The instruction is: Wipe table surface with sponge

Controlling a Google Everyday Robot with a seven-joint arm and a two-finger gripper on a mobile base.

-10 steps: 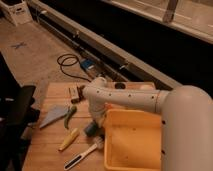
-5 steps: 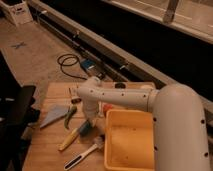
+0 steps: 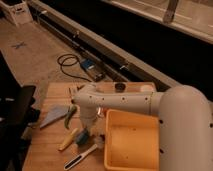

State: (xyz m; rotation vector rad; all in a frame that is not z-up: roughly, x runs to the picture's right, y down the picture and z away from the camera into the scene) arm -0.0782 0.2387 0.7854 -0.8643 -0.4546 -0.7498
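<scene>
The table surface (image 3: 50, 145) is a light-brown plank top that fills the lower left of the camera view. My white arm reaches in from the right, bends at an elbow and drops to the gripper (image 3: 85, 132) near the table's middle. The gripper is shut on the sponge (image 3: 82, 138), a small blue-grey block pressed down on the wood. The gripper's white body hides the top of the sponge.
A big yellow bin (image 3: 132, 142) stands right of the gripper. A yellow oblong item (image 3: 68, 140) lies just left of the sponge, and a white-bristled brush (image 3: 80, 157) lies in front. A grey-blue cloth (image 3: 52, 117) and a green object (image 3: 70, 116) lie further left. A dark chair (image 3: 17, 115) stands off the left edge.
The arm has swung left and toward the table's near edge. The gripper and sponge slid along the wood with it, closer to the yellow oblong item.
</scene>
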